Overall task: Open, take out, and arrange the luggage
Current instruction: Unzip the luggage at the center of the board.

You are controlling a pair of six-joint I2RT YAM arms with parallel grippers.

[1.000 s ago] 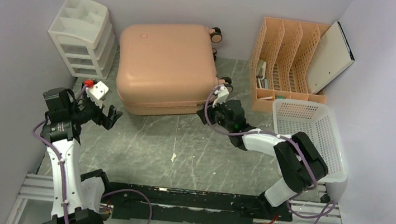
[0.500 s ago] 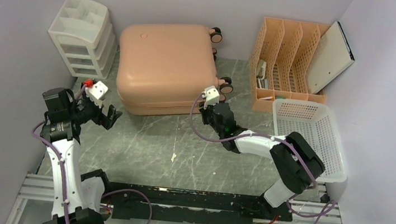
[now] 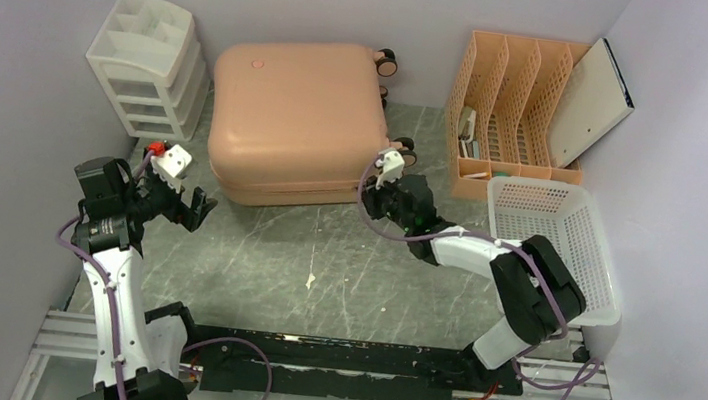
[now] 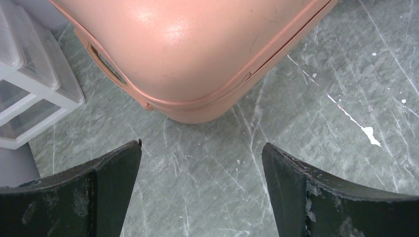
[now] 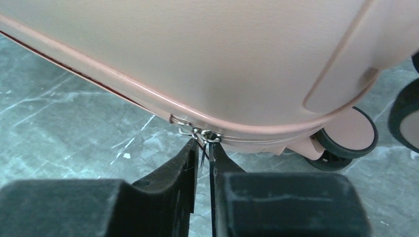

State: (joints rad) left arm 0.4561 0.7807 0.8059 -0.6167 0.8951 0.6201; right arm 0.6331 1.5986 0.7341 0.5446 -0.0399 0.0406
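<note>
Tabletop (image 3: 324, 247); right pincer (image 5: 203, 150) on luggage zipper (image 5: 197, 132)

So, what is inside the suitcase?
Nothing inside shows: the suitcase lies closed, its shell covering everything. Only the zipper pulls are visible on the seam, between the right gripper's fingers.

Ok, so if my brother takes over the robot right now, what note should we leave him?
Left tool: open and empty, hovering over the table by the suitcase's near-left corner.
Right tool: slightly open around the zipper pull at the near-right corner, beside the wheels.
Suitcase: lying flat on the table, closed.
Done: right tool brought to the zipper pull. How far it is unzipped cannot be told.
Left: grab the pull, run the zipper round, lift the top half, take out whatever is inside, arrange it.
</note>
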